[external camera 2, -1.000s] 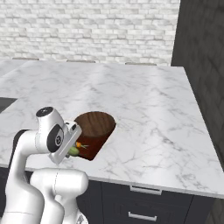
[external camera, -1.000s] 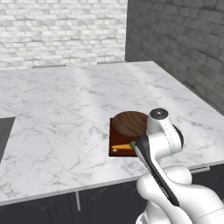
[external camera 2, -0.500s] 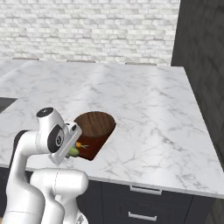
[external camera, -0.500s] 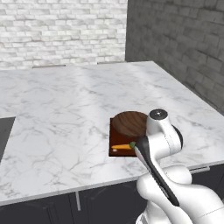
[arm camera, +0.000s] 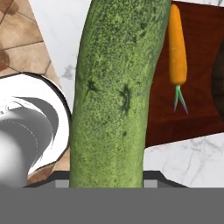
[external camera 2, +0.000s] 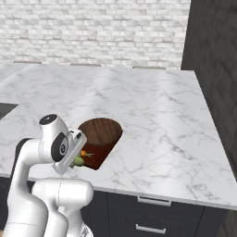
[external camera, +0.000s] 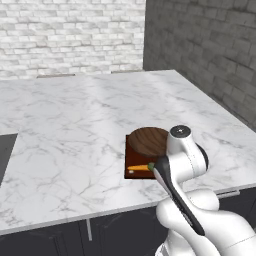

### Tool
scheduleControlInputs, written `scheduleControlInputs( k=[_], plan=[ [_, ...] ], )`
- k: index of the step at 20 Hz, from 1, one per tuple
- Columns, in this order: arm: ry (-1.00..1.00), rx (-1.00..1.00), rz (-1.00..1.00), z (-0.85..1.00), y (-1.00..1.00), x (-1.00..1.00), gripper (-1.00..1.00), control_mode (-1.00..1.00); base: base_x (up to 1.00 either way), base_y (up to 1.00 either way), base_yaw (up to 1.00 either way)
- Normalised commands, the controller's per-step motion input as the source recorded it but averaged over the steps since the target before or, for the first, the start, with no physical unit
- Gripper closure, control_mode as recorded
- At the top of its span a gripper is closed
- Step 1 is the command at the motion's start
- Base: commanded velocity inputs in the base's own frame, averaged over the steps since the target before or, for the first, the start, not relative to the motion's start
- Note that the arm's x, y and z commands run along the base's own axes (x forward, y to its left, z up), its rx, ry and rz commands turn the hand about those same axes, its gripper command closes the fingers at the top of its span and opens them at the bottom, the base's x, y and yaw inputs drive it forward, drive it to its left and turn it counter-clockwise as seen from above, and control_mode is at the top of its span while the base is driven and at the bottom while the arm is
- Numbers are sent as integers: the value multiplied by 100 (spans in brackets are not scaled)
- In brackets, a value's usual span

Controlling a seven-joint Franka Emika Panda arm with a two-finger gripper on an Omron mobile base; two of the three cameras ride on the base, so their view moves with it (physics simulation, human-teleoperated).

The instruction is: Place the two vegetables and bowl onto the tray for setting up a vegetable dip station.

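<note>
I have the cucumber (arm camera: 118,92) clamped between my fingers; in the hand view it runs up from between them as a thick green column, so close that my fingertips are hidden behind it. From the right base view only its green end (external camera 2: 77,160) peeks out below my hand, just off the near corner of the tray (external camera 2: 98,156).

The carrot (arm camera: 177,46) already lies on the tray (arm camera: 199,74), and the bowl (external camera: 149,140) sits on the tray's far part. What remains, I judge, is setting the cucumber down on the free strip of board beside the carrot.

To do that well I should carry it further over the board, since much of it seems to hang over the marble counter (external camera: 75,130) and the edge. I would line it up parallel to the carrot, lower until it rests flat, then release. It is round in section and could roll, so a low release matters, and I must keep clear of the carrot and the bowl's rim.

The cucumber's skin is mottled dark green, pebbled with small dimples, slightly curved. The carrot is slim, smooth and orange, tapering away from a small forked green top. The tray is flat reddish-brown wood with straight edges; the bowl is round, darker brown, with visible grain. The counter is glossy white marble with grey veins, and the wall behind is pale brick.
</note>
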Motion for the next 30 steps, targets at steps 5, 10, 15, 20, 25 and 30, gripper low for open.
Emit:
scheduleControlInputs(
  k=[5, 10, 15, 20, 25, 30],
  plan=[
    [0, 0, 0, -5, 0, 6, 100, -100, 0, 0, 0],
    [0, 0, 0, -5, 1, 6, 100, -100, 0, 0, 0],
    [0, 1, 0, -6, 1, 8, 100, -100, 0, 0, 0],
    [0, 0, 0, -6, 0, 9, 100, -100, 0, 0, 0],
    [1, 0, 0, -6, 0, 13, 100, -100, 0, 0, 0],
    [0, 0, 0, -7, 0, 11, 100, -100, 0, 0, 0]
  ],
)
